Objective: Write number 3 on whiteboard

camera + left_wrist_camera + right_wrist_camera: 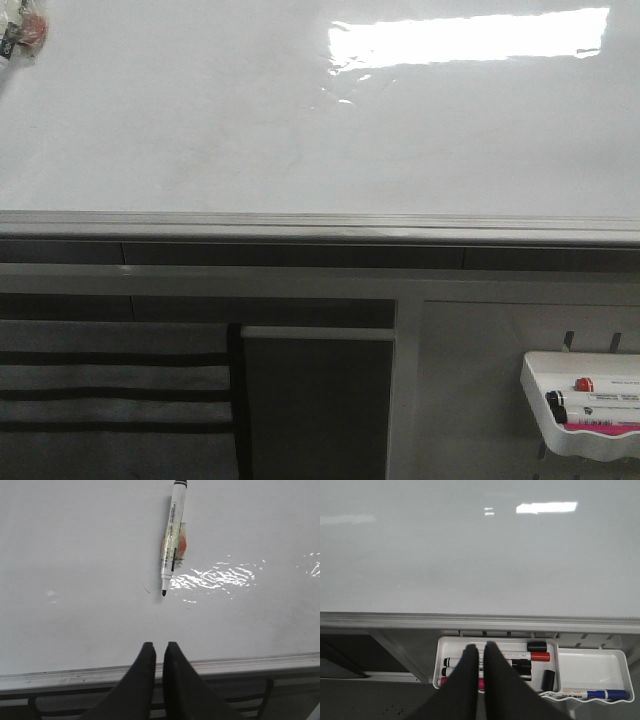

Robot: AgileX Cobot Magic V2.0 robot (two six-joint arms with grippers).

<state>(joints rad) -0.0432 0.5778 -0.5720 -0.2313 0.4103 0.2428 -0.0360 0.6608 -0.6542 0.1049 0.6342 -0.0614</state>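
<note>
The whiteboard (300,130) is a large glossy white board with a grey metal edge and glare at its upper right. No number 3 shows on it; only a tiny dark stroke (145,588) lies beside the marker tip. A white marker (173,535) with a bare black tip and an orange taped patch lies flat on the board, also seen at the front view's far left corner (18,32). My left gripper (159,647) is shut and empty over the board's near edge, well short of the marker. My right gripper (481,647) is shut and empty above the marker tray.
A white marker tray (550,645) hangs below the board's edge at the right, holding red, black and pink markers and loose caps (548,679). A second tray section (615,672) holds a blue marker. The tray shows in the front view (535,400). Dark frame rails run under the board.
</note>
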